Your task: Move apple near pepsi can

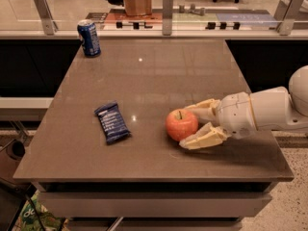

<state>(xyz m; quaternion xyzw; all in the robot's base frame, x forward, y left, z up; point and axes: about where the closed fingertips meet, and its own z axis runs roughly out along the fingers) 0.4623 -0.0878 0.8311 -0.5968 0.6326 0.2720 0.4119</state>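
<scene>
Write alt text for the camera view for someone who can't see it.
The robot's tool, extended from the right, is closing on a red apple at the near right of a table. A blue pepsi can stands at the far left corner; a snack bar lies left of the apple.

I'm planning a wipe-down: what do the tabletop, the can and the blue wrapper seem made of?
Tabletop: smooth grey-brown stone or laminate, semi-gloss, showing light glints. Pepsi can: probably printed metal, silvery top. Wrapper: thin plastic film, creased and shiny. The cream gripper, likely hard plastic, is at the right side of the apple.
</scene>
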